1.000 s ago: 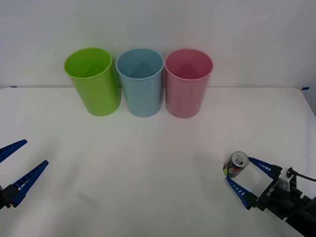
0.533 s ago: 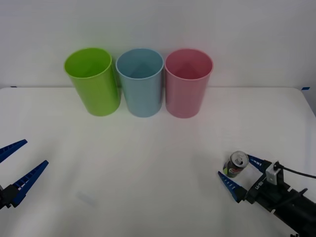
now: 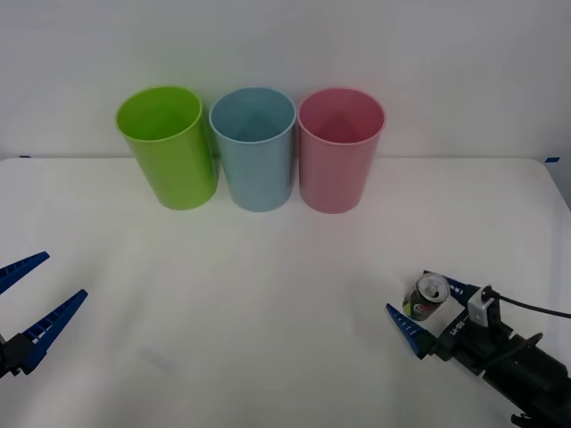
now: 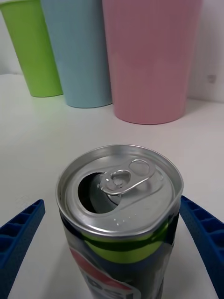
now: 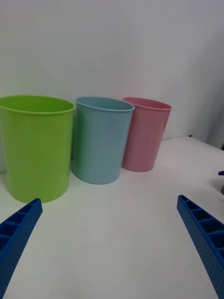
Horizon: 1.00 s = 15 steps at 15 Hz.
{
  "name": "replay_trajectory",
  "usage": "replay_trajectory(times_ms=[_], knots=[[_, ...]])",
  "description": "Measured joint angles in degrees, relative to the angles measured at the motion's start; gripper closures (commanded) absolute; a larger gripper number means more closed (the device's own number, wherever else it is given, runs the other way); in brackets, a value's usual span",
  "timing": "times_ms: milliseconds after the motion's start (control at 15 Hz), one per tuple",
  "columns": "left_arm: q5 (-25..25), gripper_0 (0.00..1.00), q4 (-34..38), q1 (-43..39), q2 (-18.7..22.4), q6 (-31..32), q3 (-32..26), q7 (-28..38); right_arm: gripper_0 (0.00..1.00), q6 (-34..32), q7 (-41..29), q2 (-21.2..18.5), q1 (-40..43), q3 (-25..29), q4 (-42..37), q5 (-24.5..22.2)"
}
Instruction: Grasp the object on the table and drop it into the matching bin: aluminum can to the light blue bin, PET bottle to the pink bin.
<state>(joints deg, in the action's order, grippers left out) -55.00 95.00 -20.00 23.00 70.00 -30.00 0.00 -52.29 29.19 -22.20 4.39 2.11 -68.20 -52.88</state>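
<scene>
The grasp is in hand: the aluminum can (image 3: pixel 426 298) stands upright on the white table (image 3: pixel 268 303) at its near right, between the spread blue fingers of the right gripper (image 3: pixel 424 308), not yet clamped. Next, the fingers need to close on the can, then lift and carry it to the light blue bin (image 3: pixel 253 148), the middle of three. The left gripper (image 3: pixel 31 299) waits spread at the near left.

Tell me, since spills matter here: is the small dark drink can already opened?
Opened. The small dark drink can stands upright on the white table, and its silver top shows a dark open mouth beside the pull tab.
</scene>
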Motion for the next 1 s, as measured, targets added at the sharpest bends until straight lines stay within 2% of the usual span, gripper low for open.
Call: replay_trajectory(times_ms=[67,1000], knots=[[0.0,0.0,0.0,0.0,0.0,0.0,0.0,0.0,1.0,0.0,0.06,0.02,0.0,0.01,0.0,0.16],[0.0,0.0,0.0,0.0,0.0,0.0,0.0,0.0,1.0,-1.1,0.4,-0.16,-0.05,0.26,-0.8,1.46]])
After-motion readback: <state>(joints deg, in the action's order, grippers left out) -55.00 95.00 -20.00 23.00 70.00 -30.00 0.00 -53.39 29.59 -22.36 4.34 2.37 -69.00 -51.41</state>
